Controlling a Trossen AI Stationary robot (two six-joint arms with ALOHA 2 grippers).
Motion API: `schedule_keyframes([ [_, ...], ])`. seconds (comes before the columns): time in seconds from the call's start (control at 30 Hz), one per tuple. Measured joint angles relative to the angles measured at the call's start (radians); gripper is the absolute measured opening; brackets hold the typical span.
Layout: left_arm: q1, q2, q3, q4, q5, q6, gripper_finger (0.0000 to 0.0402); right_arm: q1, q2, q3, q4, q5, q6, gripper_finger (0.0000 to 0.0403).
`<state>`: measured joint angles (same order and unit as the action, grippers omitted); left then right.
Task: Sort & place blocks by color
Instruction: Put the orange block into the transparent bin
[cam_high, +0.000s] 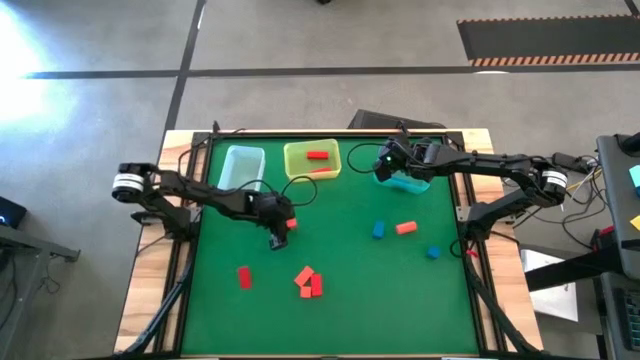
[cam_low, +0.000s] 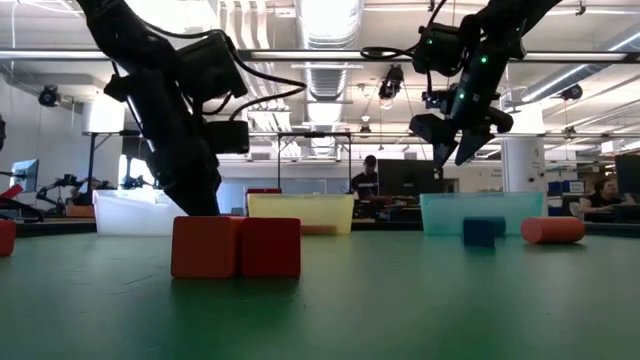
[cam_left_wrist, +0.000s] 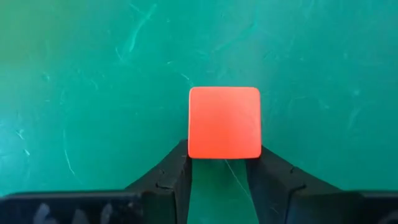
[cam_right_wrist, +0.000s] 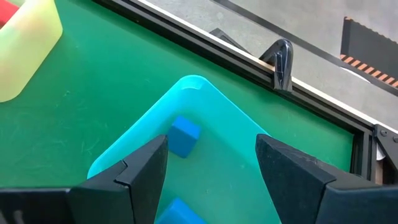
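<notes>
While your left gripper (cam_left_wrist: 224, 165) has its jaws clenched on an orange-red cube (cam_left_wrist: 224, 122) just above the green desk (cam_high: 340, 290), your right gripper (cam_right_wrist: 211, 165) hangs released over the teal bin (cam_right_wrist: 193, 90), blue blocks (cam_right_wrist: 184, 135) inside.

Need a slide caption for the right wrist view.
Open right gripper above teal bin holding two blue blocks.

green table (cam_high: 350, 300), clear bin (cam_high: 241, 166), yellow bin (cam_high: 312, 160), teal bin (cam_high: 404, 181)
</notes>
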<state>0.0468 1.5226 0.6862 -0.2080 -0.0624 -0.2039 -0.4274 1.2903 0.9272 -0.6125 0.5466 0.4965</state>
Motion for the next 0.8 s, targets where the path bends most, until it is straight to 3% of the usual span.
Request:
schedule_keyframes([
  [0.23,0.015,-0.096,0.022,-0.031,-0.008,0.028,0.0106,0.0,0.0,0.0,-0.003,-0.004,0.0,0.0233],
  [0.37,0.035,-0.186,0.046,-0.09,-0.064,0.031,0.0109,0.002,0.0,0.0,-0.003,-0.004,0.0,0.0233],
  [0.47,0.065,-0.265,0.058,-0.191,-0.169,0.012,0.0111,0.004,0.0,0.0,-0.003,-0.004,0.0,0.0233],
  [0.6,0.133,-0.373,0.053,-0.365,-0.383,-0.03,0.0113,0.004,0.0,0.0,-0.002,-0.004,0.0,0.0233],
  [0.7,0.227,-0.435,0.037,-0.473,-0.534,-0.102,0.0114,0.004,0.0,0.0,-0.002,-0.004,0.0,0.0233],
  [0.8,0.346,-0.463,0.014,-0.495,-0.606,-0.202,0.0114,0.004,0.0,0.0,0.002,-0.004,0.0,0.0233],
])
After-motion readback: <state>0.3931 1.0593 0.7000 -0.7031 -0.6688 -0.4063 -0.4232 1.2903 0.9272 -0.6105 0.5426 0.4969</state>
